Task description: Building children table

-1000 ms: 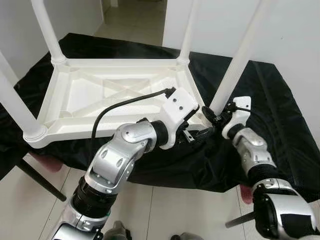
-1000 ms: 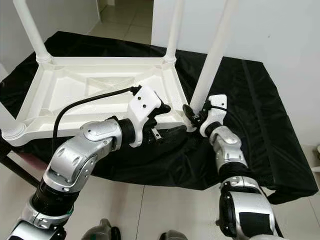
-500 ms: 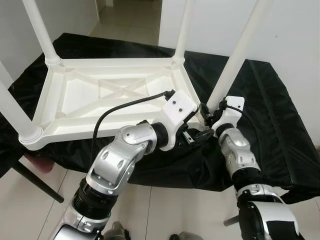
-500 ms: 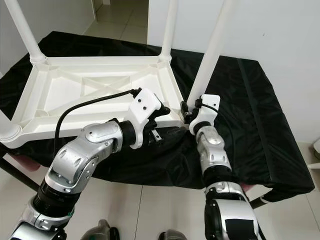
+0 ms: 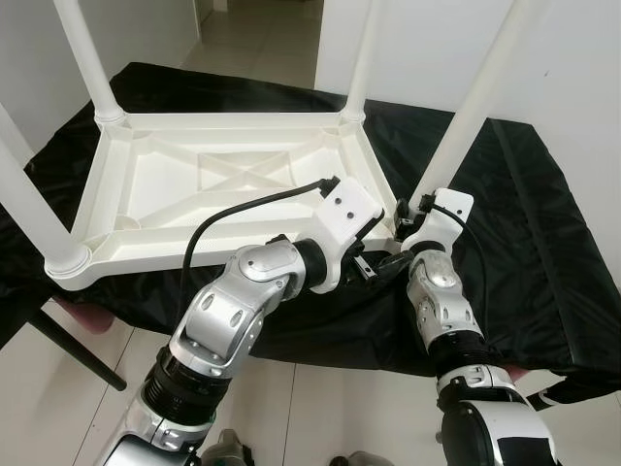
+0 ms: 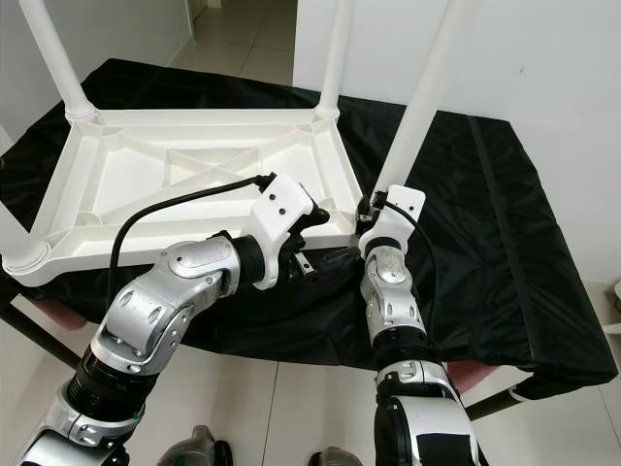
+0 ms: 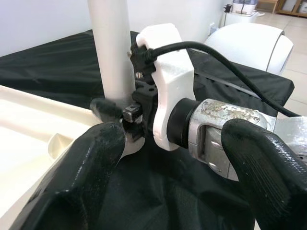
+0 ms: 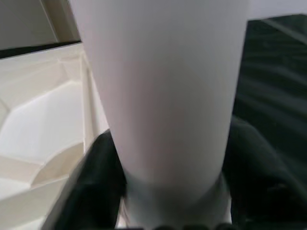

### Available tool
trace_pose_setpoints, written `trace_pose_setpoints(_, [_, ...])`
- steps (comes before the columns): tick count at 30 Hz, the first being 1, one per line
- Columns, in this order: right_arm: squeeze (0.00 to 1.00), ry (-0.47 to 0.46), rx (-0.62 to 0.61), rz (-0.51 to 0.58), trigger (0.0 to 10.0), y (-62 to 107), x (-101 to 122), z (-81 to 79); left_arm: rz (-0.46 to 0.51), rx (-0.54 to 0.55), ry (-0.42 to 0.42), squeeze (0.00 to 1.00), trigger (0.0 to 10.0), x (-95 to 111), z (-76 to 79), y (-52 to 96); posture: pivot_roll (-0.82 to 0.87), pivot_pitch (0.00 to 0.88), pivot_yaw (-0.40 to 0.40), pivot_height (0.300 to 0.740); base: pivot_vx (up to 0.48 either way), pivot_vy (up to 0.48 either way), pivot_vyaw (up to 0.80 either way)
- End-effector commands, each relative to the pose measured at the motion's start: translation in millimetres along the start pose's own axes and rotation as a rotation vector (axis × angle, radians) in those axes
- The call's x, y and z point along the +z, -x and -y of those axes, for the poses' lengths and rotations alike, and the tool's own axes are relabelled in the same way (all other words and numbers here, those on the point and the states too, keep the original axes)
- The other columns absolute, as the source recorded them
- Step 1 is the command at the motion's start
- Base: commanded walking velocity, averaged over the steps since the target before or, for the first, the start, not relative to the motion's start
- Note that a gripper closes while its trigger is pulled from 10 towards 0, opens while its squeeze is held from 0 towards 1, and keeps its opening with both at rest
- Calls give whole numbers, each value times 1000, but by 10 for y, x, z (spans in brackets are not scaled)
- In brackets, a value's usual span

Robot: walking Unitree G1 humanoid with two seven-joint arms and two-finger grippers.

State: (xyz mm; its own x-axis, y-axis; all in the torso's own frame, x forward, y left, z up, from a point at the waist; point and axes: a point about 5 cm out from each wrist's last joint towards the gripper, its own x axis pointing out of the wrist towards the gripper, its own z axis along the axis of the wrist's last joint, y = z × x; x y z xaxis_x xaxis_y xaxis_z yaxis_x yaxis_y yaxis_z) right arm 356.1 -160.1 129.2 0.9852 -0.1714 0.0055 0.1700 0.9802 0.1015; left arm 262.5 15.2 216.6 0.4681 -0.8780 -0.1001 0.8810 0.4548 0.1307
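Both claws — right claw (image 6: pixel 367 216) closer (table leg (image 6: pixel 419 107))

Upturned table (image 5: pixel 233 184) on cloth (image 5: pixel 543 233) (legs up).

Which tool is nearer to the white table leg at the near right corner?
Right. The right tool grips the base of that leg; the left tool stays open just beside it, in front of the table corner.
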Motion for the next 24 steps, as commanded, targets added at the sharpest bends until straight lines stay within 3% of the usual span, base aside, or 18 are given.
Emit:
trace_pose_setpoints(1, [1000, 2, -25, -66, 10000, 46, -151, 90, -3, 26, -8, 0, 10000, -12, 13, -8, 67, 0, -48, 740, 0, 0, 0])
trace_pose_setpoints(8, [1000, -2, -33, -52, 10000, 53, -120, 104, -2, 27, -4, 0, 10000, -22, 24, -8, 68, 0, -53, 740, 0, 0, 0])
trace_pose_setpoints(15, [1000, 13, 54, -12, 10000, 59, -65, 127, 1, 31, -6, 0, 10000, -21, 22, -15, 67, 0, -57, 740, 0, 0, 0])
trace_pose_setpoints(16, [192, 22, 77, -1, 10000, 51, -44, 170, 2, 32, -6, 0, 10000, -19, 20, -16, 66, 0, -58, 740, 0, 0, 0])
trace_pose_setpoints(17, [0, 26, 97, 8, 10000, 40, -25, 211, 2, 32, -6, 0, 10000, -18, 18, -18, 64, 0, -59, 740, 0, 0, 0])
trace_pose_setpoints(24, [0, 27, 177, 43, 10000, 8, 61, 320, 4, 33, -8, 0, 10000, -15, 14, -19, 61, 0, -59, 740, 0, 0, 0])
